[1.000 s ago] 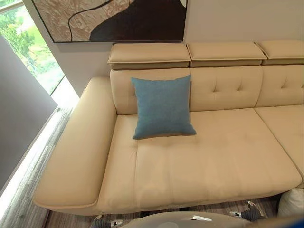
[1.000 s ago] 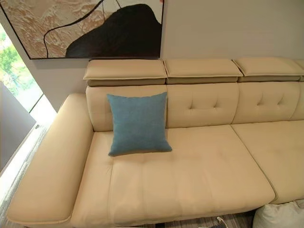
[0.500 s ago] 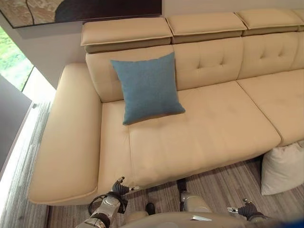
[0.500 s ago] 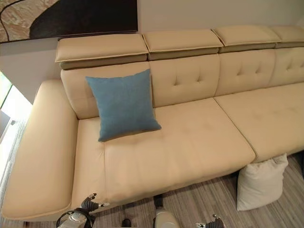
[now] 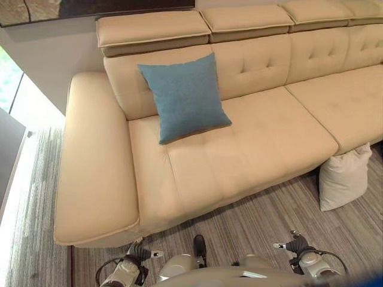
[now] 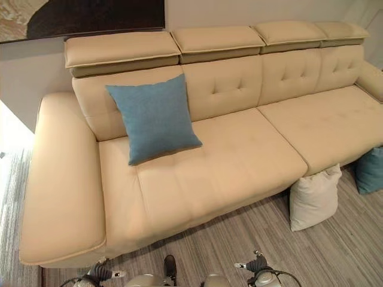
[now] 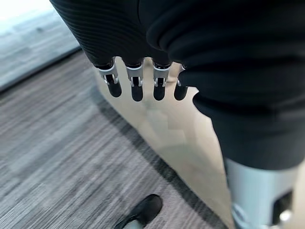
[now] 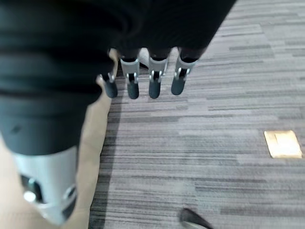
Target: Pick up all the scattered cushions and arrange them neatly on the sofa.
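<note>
A blue cushion (image 5: 182,95) leans upright against the backrest at the left end of the beige sofa (image 5: 251,149). A white cushion (image 6: 314,197) stands on the floor against the sofa's front. Further right, a teal cushion (image 6: 371,170) sits on the floor by the sofa, cut off by the view's edge. My left hand (image 5: 136,256) hangs low near the sofa's left front corner, its fingers (image 7: 136,87) straight and empty. My right hand (image 5: 297,246) hangs low over the floor, with fingers (image 8: 153,83) straight and nothing in them.
Grey striped flooring (image 5: 257,221) runs along the sofa's front. The wide left armrest (image 5: 93,161) juts toward me. A window (image 5: 7,84) is at the far left and a dark painting (image 6: 84,15) hangs above the backrest. A small tan patch (image 8: 283,144) lies on the floor.
The camera has swung right and down, so the whole scene has shifted. The white cushion shows more fully and the teal cushion has come into view. No cushion has moved.
</note>
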### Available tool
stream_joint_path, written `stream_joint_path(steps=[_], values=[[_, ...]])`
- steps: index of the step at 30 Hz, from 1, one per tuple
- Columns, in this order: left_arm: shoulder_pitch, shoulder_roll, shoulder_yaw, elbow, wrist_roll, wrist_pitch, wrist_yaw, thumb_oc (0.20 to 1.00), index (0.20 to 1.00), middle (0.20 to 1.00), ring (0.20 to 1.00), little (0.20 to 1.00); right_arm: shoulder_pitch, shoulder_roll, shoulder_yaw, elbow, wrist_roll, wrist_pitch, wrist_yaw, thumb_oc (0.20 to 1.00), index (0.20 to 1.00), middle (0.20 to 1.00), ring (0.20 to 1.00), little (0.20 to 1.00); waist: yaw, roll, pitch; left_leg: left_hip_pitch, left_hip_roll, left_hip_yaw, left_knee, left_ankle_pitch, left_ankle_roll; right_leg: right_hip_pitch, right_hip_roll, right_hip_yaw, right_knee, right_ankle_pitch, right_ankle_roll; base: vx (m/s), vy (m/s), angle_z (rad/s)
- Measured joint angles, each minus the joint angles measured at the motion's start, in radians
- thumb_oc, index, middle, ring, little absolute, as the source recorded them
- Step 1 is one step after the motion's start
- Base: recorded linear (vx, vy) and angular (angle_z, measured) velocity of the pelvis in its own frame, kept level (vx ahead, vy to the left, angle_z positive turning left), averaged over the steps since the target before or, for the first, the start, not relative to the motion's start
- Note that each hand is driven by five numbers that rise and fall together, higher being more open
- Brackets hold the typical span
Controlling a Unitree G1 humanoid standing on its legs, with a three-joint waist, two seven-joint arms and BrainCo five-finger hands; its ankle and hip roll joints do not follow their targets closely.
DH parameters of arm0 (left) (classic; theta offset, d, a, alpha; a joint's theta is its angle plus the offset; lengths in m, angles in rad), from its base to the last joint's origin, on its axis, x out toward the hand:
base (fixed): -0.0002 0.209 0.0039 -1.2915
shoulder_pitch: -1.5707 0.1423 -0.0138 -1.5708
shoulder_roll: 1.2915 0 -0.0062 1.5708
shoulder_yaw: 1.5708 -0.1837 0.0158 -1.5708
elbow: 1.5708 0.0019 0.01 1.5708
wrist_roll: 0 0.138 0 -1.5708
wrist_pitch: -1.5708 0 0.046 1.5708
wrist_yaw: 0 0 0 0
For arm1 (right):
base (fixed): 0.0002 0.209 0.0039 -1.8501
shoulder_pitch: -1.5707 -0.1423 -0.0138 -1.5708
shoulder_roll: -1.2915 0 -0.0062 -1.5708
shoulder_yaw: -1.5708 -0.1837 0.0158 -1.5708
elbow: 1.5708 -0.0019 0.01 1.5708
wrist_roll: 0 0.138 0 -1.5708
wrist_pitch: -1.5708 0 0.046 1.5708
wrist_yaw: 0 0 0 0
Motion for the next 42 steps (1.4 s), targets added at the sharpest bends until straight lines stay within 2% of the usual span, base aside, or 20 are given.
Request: stream_joint_path(steps=[1, 3, 4, 5, 6, 7, 8, 10, 13, 15, 18, 21, 23, 24, 27, 29, 31, 34, 40, 42], values=[[-0.007, -0.021, 0.008, 0.004, -0.002, 0.008, 0.0, 1.0, 1.0, 1.0, 1.0, 1.0, 0.007, -0.004, 0.0, 0.004, 0.001, 0.001, -0.001, 1.0, 1.0, 1.0, 1.0, 1.0, -0.017, 0.024, 0.002, -0.001, 0.019, -0.03, -0.01, 0.026, -0.041, 0.054, 0.053, 0.025, -0.116, 0.013, -0.037, -0.07, -0.16, 0.28], [-0.022, -0.019, -0.002, -0.003, -0.005, 0.006, 0.001, 1.0, 1.0, 1.0, 1.0, 1.0, 0.024, -0.003, 0.005, 0.006, 0.001, 0.001, -0.001, 1.0, 1.0, 1.0, 1.0, 1.0, -0.033, 0.03, 0.003, -0.025, 0.028, -0.059, 0.0, 0.015, -0.083, 0.048, 0.089, 0.051, -0.119, 0.045, -0.09, -0.06, -0.12, 0.55], [-0.043, -0.019, -0.011, -0.003, -0.005, 0.007, 0.0, 1.0, 1.0, 1.0, 1.0, 1.0, 0.037, -0.001, 0.005, 0.006, 0.002, 0.001, -0.002, 1.0, 1.0, 1.0, 1.0, 1.0, -0.036, 0.006, 0.006, -0.038, 0.024, -0.058, 0.008, -0.041, -0.158, 0.042, 0.079, 0.05, -0.133, 0.077, -0.13, -0.08, -0.082, 0.39], [-0.059, -0.017, -0.011, -0.001, -0.005, 0.009, -0.001, 1.0, 1.0, 1.0, 1.0, 1.0, 0.034, 0.013, 0.006, 0.019, 0.002, 0.001, -0.002, 1.0, 1.0, 1.0, 1.0, 1.0, -0.027, -0.053, 0.012, -0.072, 0.01, -0.082, 0.133, -0.048, -0.096, 0.025, 0.029, 0.048, -0.158, 0.113, -0.161, -0.13, -0.029, 0.07], [-0.055, -0.035, -0.01, -0.001, -0.005, 0.013, 0.0, 1.0, 1.0, 1.0, 1.0, 1.0, 0.038, -0.002, 0.006, 0.019, 0.003, 0.0, -0.003, 1.0, 1.0, 1.0, 1.0, 1.0, -0.038, -0.039, 0.018, -0.049, 0.051, -0.124, 0.186, -0.064, -0.111, 0.024, 0.04, 0.051, -0.176, 0.132, -0.141, -0.19, -0.016, -0.09], [-0.055, -0.063, -0.012, -0.001, -0.006, 0.012, 0.0, 1.0, 1.0, 1.0, 1.0, 1.0, 0.043, -0.029, 0.004, 0.025, 0.003, 0.002, -0.004, 1.0, 1.0, 1.0, 1.0, 1.0, -0.055, 0.019, 0.019, -0.007, 0.097, -0.202, 0.135, -0.058, -0.089, 0.01, 0.08, 0.055, -0.168, 0.141, -0.128, -0.16, 0.026, -0.06], [-0.067, -0.064, -0.013, -0.001, -0.007, 0.012, 0.0, 1.0, 1.0, 1.0, 1.0, 1.0, 0.034, -0.02, 0.0, 0.043, 0.004, 0.003, -0.004, 1.0, 1.0, 1.0, 1.0, 1.0, -0.059, 0.01, 0.037, -0.004, 0.093, -0.212, 0.138, -0.022, -0.107, -0.003, 0.069, 0.071, -0.153, 0.148, -0.126, -0.09, 0.027, -0.65], [-0.069, -0.053, -0.016, -0.003, -0.024, 0.013, -0.001, 1.0, 1.0, 1.0, 1.0, 1.0, -0.006, -0.011, 0.002, 0.051, 0.005, -0.001, -0.005, 1.0, 1.0, 1.0, 1.0, 1.0, -0.01, -0.018, 0.061, -0.031, 0.058, -0.399, 0.208, -0.014, -0.115, -0.045, 0.051, 0.181, -0.119, 0.168, -0.128, -0.07, 0.092, -1.42], [-0.097, -0.09, -0.015, 0.011, -0.028, 0.009, 0.0, 1.0, 1.0, 1.0, 1.0, 1.0, -0.006, -0.064, 0.005, 0.059, 0.008, 0.008, -0.011, 1.0, 1.0, 1.0, 1.0, 1.0, -0.043, 0.049, 0.05, 0.005, 0.057, -0.487, 0.159, -0.065, -0.126, -0.05, 0.062, 0.229, -0.162, 0.196, -0.098, -0.04, 0.135, -0.64], [-0.11, -0.101, -0.014, 0.022, -0.028, 0.009, 0.0, 1.0, 1.0, 1.0, 1.0, 1.0, -0.005, -0.076, 0.0, 0.058, 0.013, 0.01, -0.011, 1.0, 1.0, 1.0, 1.0, 1.0, -0.056, 0.065, 0.048, 0.051, 0.062, -0.474, 0.075, -0.073, -0.107, -0.055, 0.057, 0.257, -0.18, 0.227, -0.065, -0.07, 0.164, -0.78], [-0.126, -0.085, -0.025, 0.029, -0.026, 0.015, 0.001, 1.0, 1.0, 1.0, 1.0, 1.0, 0.004, -0.035, -0.003, 0.051, 0.014, 0.01, -0.012, 1.0, 1.0, 1.0, 1.0, 1.0, -0.051, 0.019, 0.062, 0.081, 0.03, -0.395, 0.044, -0.055, -0.075, -0.092, 0.023, 0.307, -0.185, 0.29, -0.033, -0.13, 0.226, -0.99], [-0.154, -0.091, -0.051, 0.026, -0.016, 0.014, 0.001, 1.0, 1.0, 1.0, 1.0, 1.0, 0.011, 0.003, 0.004, 0.05, 0.014, 0.014, -0.013, 1.0, 1.0, 1.0, 1.0, 1.0, -0.074, 0.001, 0.083, 0.077, -0.008, -0.323, 0.057, -0.054, -0.038, -0.128, -0.005, 0.278, -0.191, 0.347, -0.018, -0.2, 0.145, -1.03], [-0.152, -0.083, -0.053, 0.009, -0.015, 0.009, 0.0, 1.0, 1.0, 1.0, 1.0, 1.0, -0.015, 0.006, 0.009, 0.059, 0.014, 0.015, -0.01, 1.0, 1.0, 1.0, 1.0, 1.0, -0.056, 0.017, 0.093, 0.056, 0.003, -0.253, 0.062, -0.067, 0.003, -0.193, 0.005, 0.271, -0.194, 0.428, 0.064, -0.24, 0.084, -1.41], [-0.157, -0.075, -0.051, 0.007, -0.015, 0.01, 0.001, 1.0, 1.0, 1.0, 1.0, 1.0, -0.015, 0.007, 0.014, 0.053, 0.013, 0.014, -0.011, 1.0, 1.0, 1.0, 1.0, 1.0, -0.057, 0.014, 0.098, 0.036, 0.008, -0.2, 0.064, -0.05, 0.037, -0.222, 0.0, 0.196, -0.166, 0.392, 0.064, -0.22, 0.086, -1.4], [-0.164, -0.066, -0.046, -0.007, -0.013, 0.008, 0.0, 1.0, 1.0, 1.0, 1.0, 1.0, -0.017, -0.004, 0.013, 0.059, 0.013, 0.023, -0.013, 1.0, 1.0, 1.0, 1.0, 1.0, -0.023, 0.071, 0.127, 0.037, 0.07, -0.098, 0.016, -0.007, 0.045, -0.242, -0.017, -0.132, 0.053, 0.252, -0.021, -0.1, 0.032, -1.11], [-0.107, -0.049, 0.0, 0.003, -0.014, 0.011, 0.001, 1.0, 1.0, 1.0, 1.0, 1.0, -0.018, -0.009, -0.002, 0.056, 0.013, 0.022, -0.021, 1.0, 1.0, 1.0, 1.0, 1.0, -0.019, 0.081, 0.116, 0.058, 0.099, -0.045, 0.001, -0.008, 0.043, -0.178, -0.032, -0.143, 0.167, 0.149, -0.017, -0.07, -0.078, -1.08], [-0.078, -0.026, -0.001, 0.029, -0.013, 0.012, 0.001, 1.0, 1.0, 1.0, 1.0, 1.0, -0.008, -0.01, -0.003, 0.033, 0.014, 0.021, -0.023, 1.0, 1.0, 1.0, 1.0, 1.0, 0.017, 0.059, 0.093, 0.043, 0.104, -0.002, -0.005, 0.001, -0.015, -0.096, -0.046, -0.138, 0.09, 0.083, -0.009, 0.0, -0.156, -0.99], [-0.063, -0.046, -0.001, 0.028, -0.015, 0.014, 0.001, 1.0, 1.0, 1.0, 1.0, 1.0, 0.01, -0.012, -0.003, 0.041, 0.022, 0.021, -0.025, 1.0, 1.0, 1.0, 1.0, 1.0, 0.012, 0.077, 0.088, 0.037, 0.133, -0.054, -0.011, 0.033, -0.092, -0.029, 0.027, -0.092, -0.085, 0.111, -0.044, 0.07, -0.199, -0.29], [-0.086, -0.084, -0.048, 0.026, -0.016, 0.012, 0.001, 1.0, 1.0, 1.0, 1.0, 1.0, 0.066, -0.034, -0.034, 0.04, 0.044, 0.015, -0.042, 1.0, 1.0, 1.0, 1.0, 1.0, -0.014, 0.102, 0.059, -0.013, 0.199, -0.103, 0.067, 0.049, -0.155, -0.059, 0.096, -0.102, -0.038, 0.076, -0.14, 0.04, -0.168, 0.01], [-0.094, -0.088, -0.042, 0.027, -0.019, 0.015, 0.003, 1.0, 1.0, 1.0, 1.0, 1.0, 0.065, -0.027, -0.06, 0.039, 0.055, 0.005, -0.044, 1.0, 1.0, 1.0, 1.0, 1.0, -0.023, 0.058, 0.07, -0.064, 0.189, -0.158, 0.175, 0.11, -0.227, -0.082, 0.068, -0.077, -0.003, 0.059, -0.189, 0.07, -0.113, -0.32]])
